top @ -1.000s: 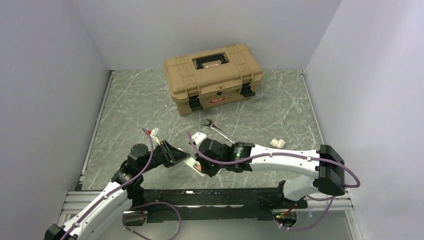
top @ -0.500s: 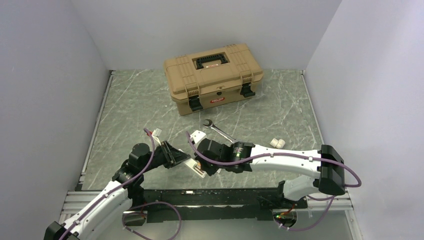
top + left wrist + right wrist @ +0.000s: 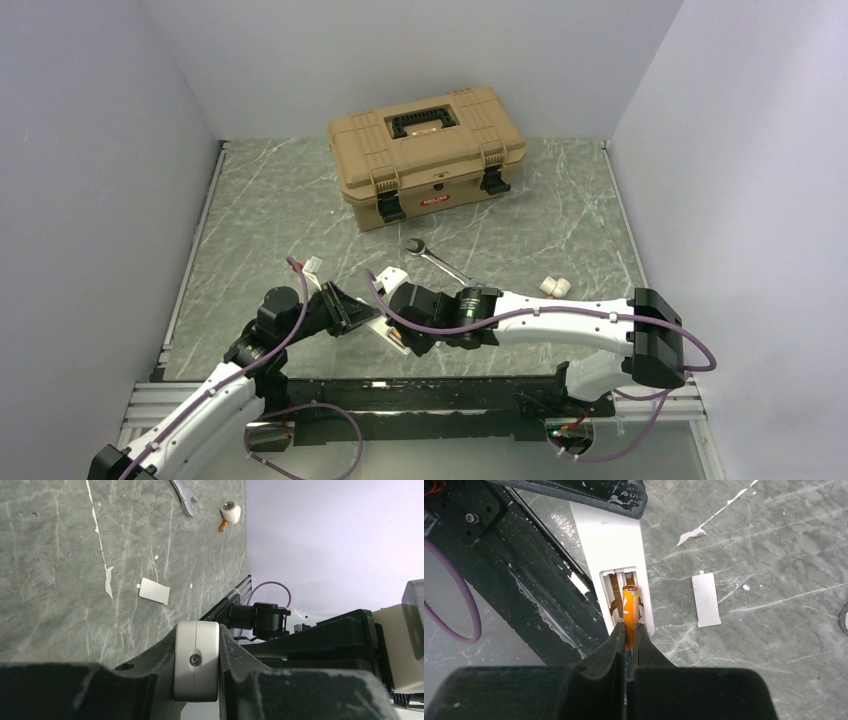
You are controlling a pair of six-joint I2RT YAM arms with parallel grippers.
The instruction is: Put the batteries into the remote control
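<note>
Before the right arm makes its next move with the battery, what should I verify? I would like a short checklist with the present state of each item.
1. Left claw shut on the remote control: ok.
2. Right claw shut on the orange battery: ok.
3. Battery lined up along one slot of the open compartment: ok.
4. Battery fully seated: cannot tell, its rear end is hidden inside the claw.
5. Battery direction, plus and minus: cannot tell.
6. Cover off, lying flat on the table, apart from the remote control: ok.
</note>
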